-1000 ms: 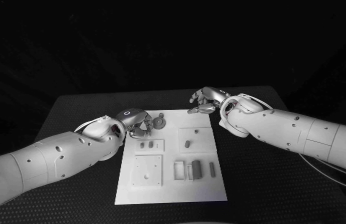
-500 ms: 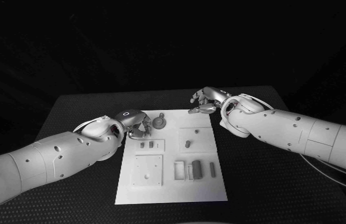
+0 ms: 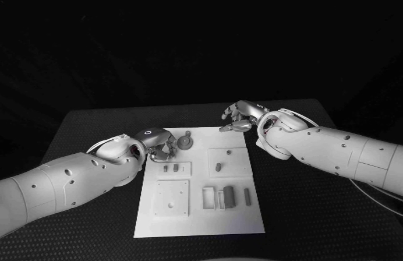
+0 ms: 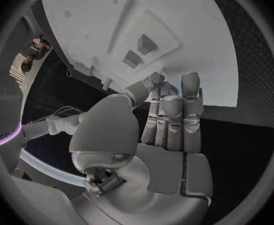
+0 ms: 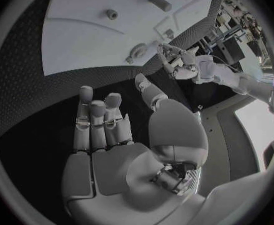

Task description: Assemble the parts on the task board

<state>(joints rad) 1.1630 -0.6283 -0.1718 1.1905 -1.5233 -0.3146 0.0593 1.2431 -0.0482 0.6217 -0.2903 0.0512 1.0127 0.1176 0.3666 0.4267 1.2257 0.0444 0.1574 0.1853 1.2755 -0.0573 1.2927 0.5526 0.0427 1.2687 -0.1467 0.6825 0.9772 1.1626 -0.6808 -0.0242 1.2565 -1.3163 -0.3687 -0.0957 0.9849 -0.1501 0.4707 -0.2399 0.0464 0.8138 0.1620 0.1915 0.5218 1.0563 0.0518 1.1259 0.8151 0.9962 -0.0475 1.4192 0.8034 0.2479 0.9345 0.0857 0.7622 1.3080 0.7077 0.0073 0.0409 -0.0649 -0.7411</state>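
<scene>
The white task board (image 3: 200, 217) lies in the middle of the table. On its far left part a grey gear-like part (image 3: 186, 140) lies flat; it also shows as the gear (image 5: 137, 50). My left hand (image 3: 159, 144) hovers at the board's far left edge, just left of the gear, fingers (image 4: 174, 116) stretched side by side with the thumb near their tips and nothing seen in them. My right hand (image 3: 239, 119) hangs over the board's far right corner, palm (image 5: 121, 167) bare, fingers extended, holding nothing.
Two small grey pieces (image 3: 171, 169) sit on a raised plate, a peg (image 3: 218, 168) stands on another, and grey blocks (image 3: 228, 195) lie near the front right. Black table (image 3: 319, 226) surrounds the board on all sides.
</scene>
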